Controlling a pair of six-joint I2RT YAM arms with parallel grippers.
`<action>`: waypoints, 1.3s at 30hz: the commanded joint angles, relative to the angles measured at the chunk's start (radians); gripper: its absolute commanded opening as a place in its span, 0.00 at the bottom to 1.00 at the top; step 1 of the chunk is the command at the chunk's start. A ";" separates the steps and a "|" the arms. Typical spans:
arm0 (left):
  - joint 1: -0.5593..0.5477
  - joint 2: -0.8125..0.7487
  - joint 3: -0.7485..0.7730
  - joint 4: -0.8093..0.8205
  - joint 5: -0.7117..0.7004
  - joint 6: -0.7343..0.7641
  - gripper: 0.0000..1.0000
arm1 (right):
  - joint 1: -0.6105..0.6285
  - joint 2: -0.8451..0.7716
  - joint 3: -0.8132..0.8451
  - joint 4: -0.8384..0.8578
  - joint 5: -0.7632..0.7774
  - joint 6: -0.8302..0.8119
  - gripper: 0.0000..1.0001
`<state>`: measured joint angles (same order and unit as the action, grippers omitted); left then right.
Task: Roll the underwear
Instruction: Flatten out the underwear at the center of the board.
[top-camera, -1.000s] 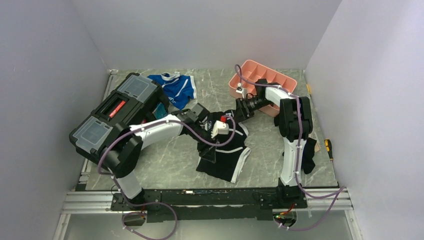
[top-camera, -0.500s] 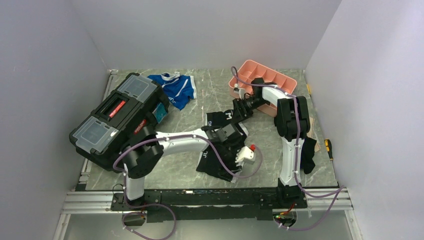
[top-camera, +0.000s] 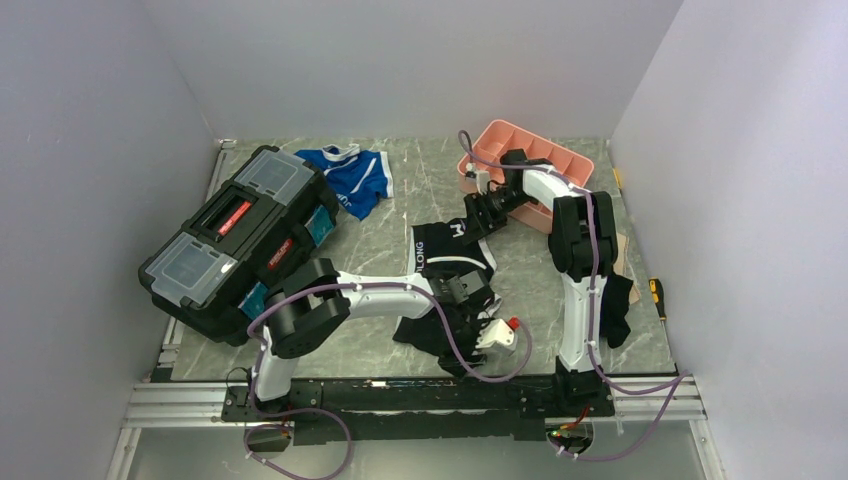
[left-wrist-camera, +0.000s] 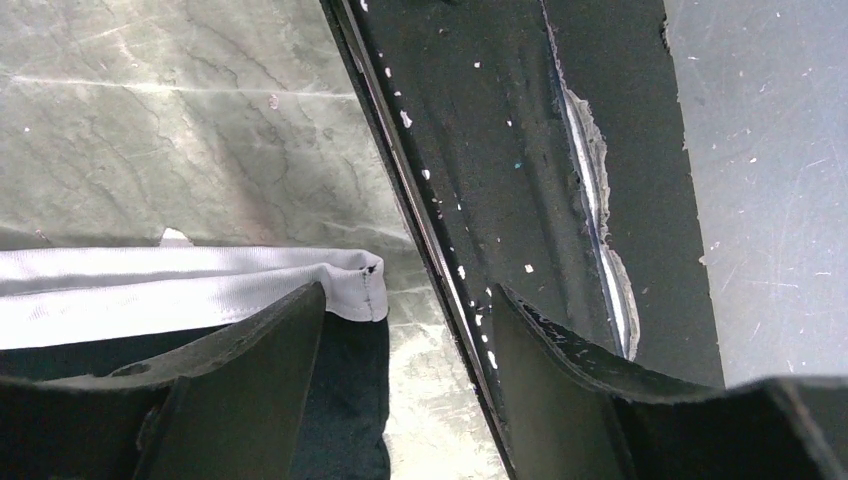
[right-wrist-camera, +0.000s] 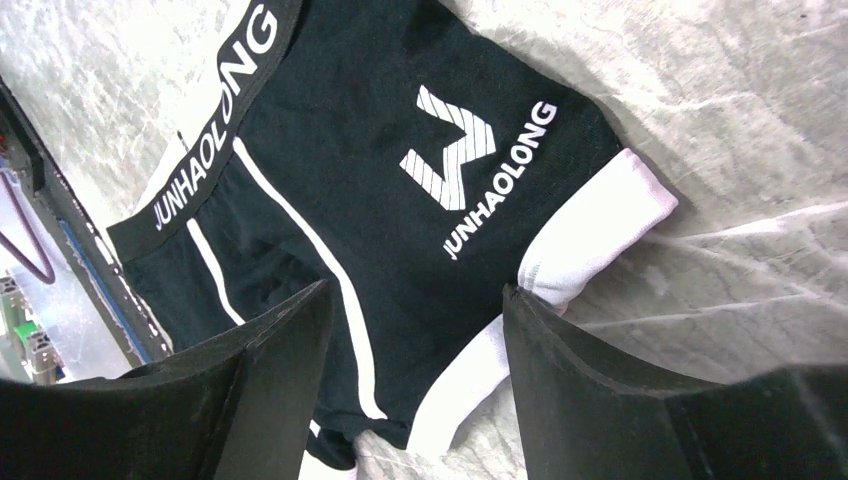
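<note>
The black underwear (top-camera: 445, 262) with white stripes and white lettering lies spread on the marble table, its near leg hems toward the front edge. My left gripper (top-camera: 464, 352) is open at the near hem by the table's front edge. In the left wrist view (left-wrist-camera: 408, 300) its left finger (left-wrist-camera: 240, 370) lies over the black fabric beside the white hem (left-wrist-camera: 200, 280), holding nothing. My right gripper (top-camera: 463, 228) is open just above the far end. In the right wrist view (right-wrist-camera: 415, 300) the underwear (right-wrist-camera: 400, 150) fills the frame, a white hem between the jaws.
A black toolbox (top-camera: 235, 235) stands at the left. Blue-and-white briefs (top-camera: 352, 178) lie behind it. A pink tray (top-camera: 490, 135) is at the back right. A dark cloth (top-camera: 620, 310) and a screwdriver (top-camera: 657, 293) lie at the right edge. The black front rail (left-wrist-camera: 480, 200) runs beside the left gripper.
My left arm has swung from over the middle of the underwear down to its near hem at the front edge. My right gripper has drawn back slightly, and the waistband lettering now shows.
</note>
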<state>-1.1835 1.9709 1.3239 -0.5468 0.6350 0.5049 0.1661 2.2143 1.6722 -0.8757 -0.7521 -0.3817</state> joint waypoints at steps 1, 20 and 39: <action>-0.029 0.048 0.005 -0.053 0.003 0.038 0.69 | 0.000 0.032 0.052 0.000 0.077 -0.047 0.66; -0.080 0.003 0.010 -0.016 -0.116 -0.048 0.71 | 0.031 -0.039 0.116 -0.135 0.045 -0.169 0.71; 0.071 -0.274 -0.030 0.061 -0.157 -0.114 0.95 | 0.037 -0.291 -0.002 -0.194 -0.041 -0.219 0.79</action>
<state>-1.1511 1.8191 1.3052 -0.5156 0.4641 0.3939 0.1993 2.0060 1.7393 -1.0760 -0.7597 -0.5808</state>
